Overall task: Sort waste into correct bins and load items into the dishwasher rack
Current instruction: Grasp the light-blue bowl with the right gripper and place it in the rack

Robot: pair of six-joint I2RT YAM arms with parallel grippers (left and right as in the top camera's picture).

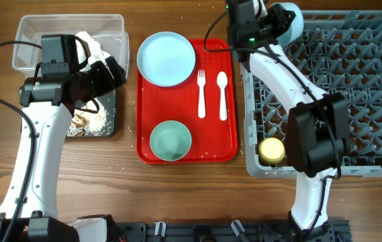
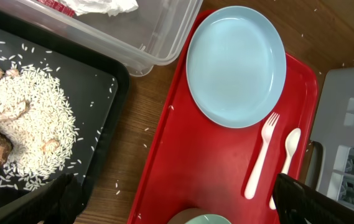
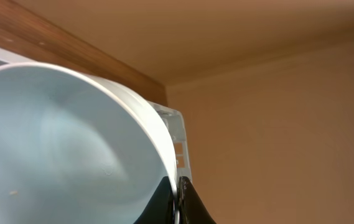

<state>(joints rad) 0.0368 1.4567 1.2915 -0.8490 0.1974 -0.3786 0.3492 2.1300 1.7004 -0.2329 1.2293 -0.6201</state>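
Overhead view: bright, even, warm light; soft shadows beside the arms on the table (image 1: 177, 195). Left wrist view: sharp centre, faint sheen on red tray (image 2: 183, 155), pincer fingers (image 2: 316, 200) dark, blurred at the corners. Right wrist view: pale blue bowl (image 3: 58, 143) close, soft-focus.

The flat red serving tray (image 1: 211, 138) sits square in the middle of the wooden table (image 1: 177, 195), its long sides running front to back. Up close, its raised rim shows clearly, and a few loose white grains (image 2: 117, 183) speckle the wood just beside it. Behind, there's a plain beige wall (image 3: 276, 124).
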